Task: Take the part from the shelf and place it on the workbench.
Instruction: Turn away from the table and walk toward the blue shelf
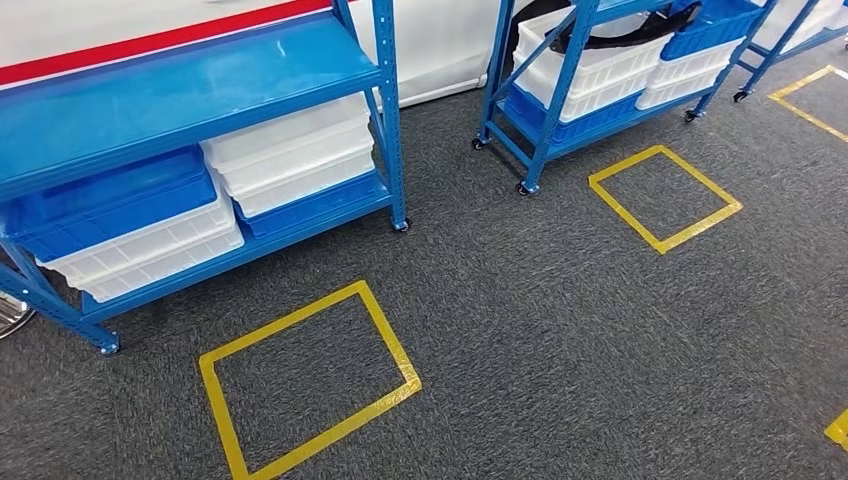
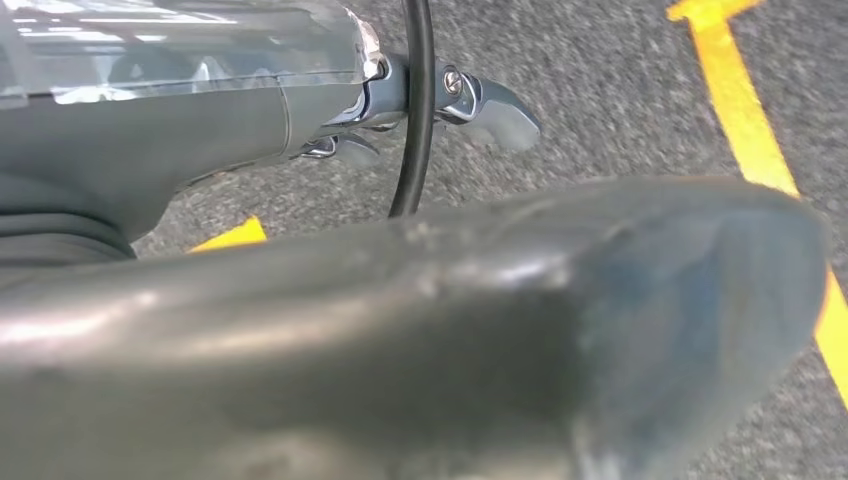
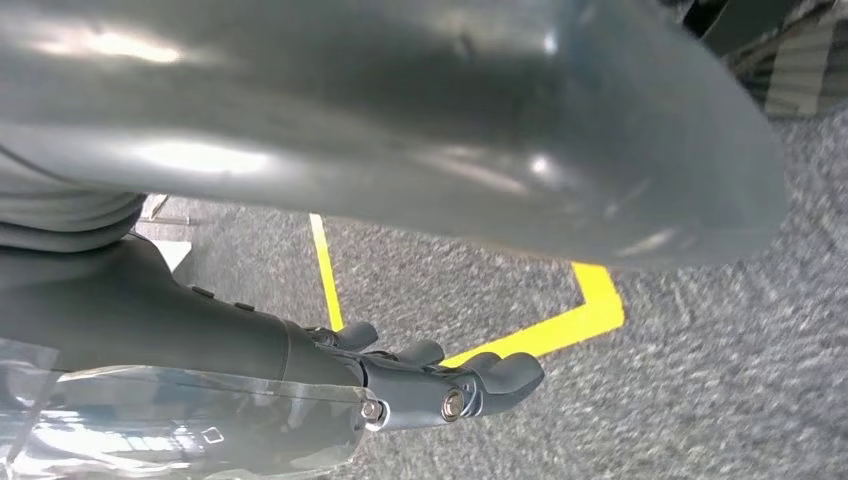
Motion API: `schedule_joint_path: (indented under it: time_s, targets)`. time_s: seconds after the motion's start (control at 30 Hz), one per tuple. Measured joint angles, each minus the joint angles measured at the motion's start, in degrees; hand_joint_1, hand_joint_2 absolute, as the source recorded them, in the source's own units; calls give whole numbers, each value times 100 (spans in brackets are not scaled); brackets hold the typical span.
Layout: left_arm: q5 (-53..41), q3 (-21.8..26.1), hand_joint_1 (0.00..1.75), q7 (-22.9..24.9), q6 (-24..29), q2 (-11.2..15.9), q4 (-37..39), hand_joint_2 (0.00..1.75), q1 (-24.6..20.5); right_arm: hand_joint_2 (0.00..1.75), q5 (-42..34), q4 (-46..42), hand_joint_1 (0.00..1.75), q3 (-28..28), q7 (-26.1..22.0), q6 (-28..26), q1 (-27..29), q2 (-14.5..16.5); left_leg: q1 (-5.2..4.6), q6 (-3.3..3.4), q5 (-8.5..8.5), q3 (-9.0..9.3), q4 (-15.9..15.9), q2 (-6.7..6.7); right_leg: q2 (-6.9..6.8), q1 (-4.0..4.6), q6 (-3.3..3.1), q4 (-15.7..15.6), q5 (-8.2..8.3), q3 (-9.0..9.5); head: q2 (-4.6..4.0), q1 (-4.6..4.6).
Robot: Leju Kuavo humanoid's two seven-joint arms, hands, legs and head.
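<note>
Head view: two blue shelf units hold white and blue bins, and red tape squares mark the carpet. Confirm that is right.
Wrong in one respect: the tape squares on the carpet are yellow, not red, as the head view shows. The two blue shelf units holding white and blue bins are as stated.

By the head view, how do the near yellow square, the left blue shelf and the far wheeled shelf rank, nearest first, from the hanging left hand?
1. near yellow square, on the carpet just ahead.
2. left blue shelf, behind it, leftward.
3. far wheeled shelf, back right.

My left hand [image 2: 440,300] looks smooth, glossy grey. The shelf [image 1: 190,90] is painted metal holding plastic bins [image 1: 290,150]; the carpet [image 1: 560,330] is rough.
</note>
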Motion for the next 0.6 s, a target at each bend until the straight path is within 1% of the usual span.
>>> schedule_joint_path:
  time_s: [0.03, 0.07, 0.1, 0.13, 0.17, 0.2, 0.23, 0.27, 0.3, 0.33, 0.37, 0.4, 0.43, 0.47, 0.5, 0.53, 0.57, 0.6]
  targets:
    - [0, 2, 0, 2, 0, 0, -1, 0, 11, 0, 2, 0, 0, -2, -2, -1, -10, 2, 11, 36, 17, 11, -19, -59, 110, -18, 35, 65, -60, -14, 0, 0]
    - [0, 3, 0, 4, 0, 1, -1, 0, 10, 0, 5, 1, 0, -4, -3, 0, -11, 7, 23, 73, 37, 21, -38, -114, 270, -35, 65, 213, -171, -74, 0, 0]
    - [0, 5, 0, 5, 0, 1, -2, 0, 0, 0, 9, 1, 0, -7, -3, 1, -1, 20, 35, 101, 54, 26, -49, -168, 462, -52, 87, 478, -336, -199, 0, 0]
    - [-2, 8, 0, 7, 0, 1, -2, 0, -14, 0, 13, 1, 0, -11, -2, 0, 12, 39, 33, 118, 63, 13, -49, -232, 610, -55, 96, 858, -531, -392, 0, 0]
    - [-4, 16, 0, 6, 0, 1, -2, 0, -26, 0, 17, 1, 0, -15, 1, 0, 24, 59, 28, 130, 69, 2, -47, -305, 679, -59, 102, 1240, -683, -594, 0, 0]
    - [-8, 27, 0, 6, 0, 1, -2, 0, -32, 0, 21, 0, 0, -19, 4, -1, 35, 79, 23, 136, 73, -3, -44, -386, 712, -61, 104, 1523, -748, -750, 0, 0]
    - [-11, 41, 0, 6, 0, 1, -2, 0, -32, 0, 23, 0, 0, -22, 7, -2, 43, 91, 19, 136, 73, -1, -40, -472, 728, -61, 99, 1614, -693, -818, 0, 1]
    - [-14, 56, 0, 5, 0, 1, -2, 0, -30, 0, 23, 0, 0, -25, 8, -2, 46, 97, 18, 132, 70, 7, -34, -557, 748, -62, 88, 1452, -520, -766, 0, 1]
    - [-16, 68, 0, 5, 0, 1, -2, 0, -28, 0, 23, 0, 0, -27, 8, -1, 47, 100, 19, 124, 66, 14, -26, -637, 811, -65, 69, 1109, -282, -626, 0, 1]
    - [-19, 78, 0, 4, 0, -4, -2, 0, -29, 0, 23, 0, 0, -34, 8, -1, 50, 101, 15, 110, 59, 10, -11, -710, 955, -67, 45, 713, -79, -466, 0, 1]
    - [-21, 85, 0, 2, 0, -8, -2, 0, -34, 0, 23, 0, 0, -43, 8, -1, 52, 101, 9, 89, 49, -4, 11, -780, 1082, -71, 27, 383, 61, -334, 0, 0]
    - [-25, 89, 0, -1, 0, -11, -2, 0, -40, 0, 23, 0, 0, -52, 7, -2, 54, 101, 10, 59, 46, -25, 29, -842, 1177, -69, 14, 177, 127, -256, 0, 0]
    - [-27, 90, 0, -4, 0, -15, -2, 0, -45, 0, 23, 0, 0, -60, 7, -2, 54, 101, 15, 25, 44, -50, 38, -898, 1214, -59, 1, 99, 125, -231, 0, 0]
    - [-29, 92, 0, -7, 0, -15, -2, 0, -43, 0, 23, 0, 0, -63, 6, -2, 51, 100, 25, -14, 47, -71, 35, -956, 1157, -47, -13, 93, 122, -227, 0, 0]
    - [-32, 94, 0, -10, 0, -14, -2, 0, -36, 0, 23, 0, 0, -64, 6, -2, 47, 100, 37, -55, 53, -84, 27, -1002, 1094, -48, -44, 80, 128, -219, 0, 0]
    - [-34, 96, 0, -14, 0, -14, -2, 0, -25, 0, 23, 0, 0, -65, 6, -1, 42, 100, 43, -86, 40, -96, 46, -976, 1031, -54, -81, 58, 137, -204, 0, 0]
    - [-36, 97, 0, -20, -1, -15, -2, 0, -17, 0, 23, 0, 0, -67, 5, -1, 39, 99, 39, -115, -9, -127, 118, -864, 969, -63, -112, 31, 149, -187, 0, -1]
    - [-38, 97, 0, -30, -1, -16, -2, 0, -20, 0, 25, 0, 0, -69, 4, -1, 41, 97, 37, -140, -135, -215, 317, -694, 890, -72, -151, 4, 156, -170, 0, -1]
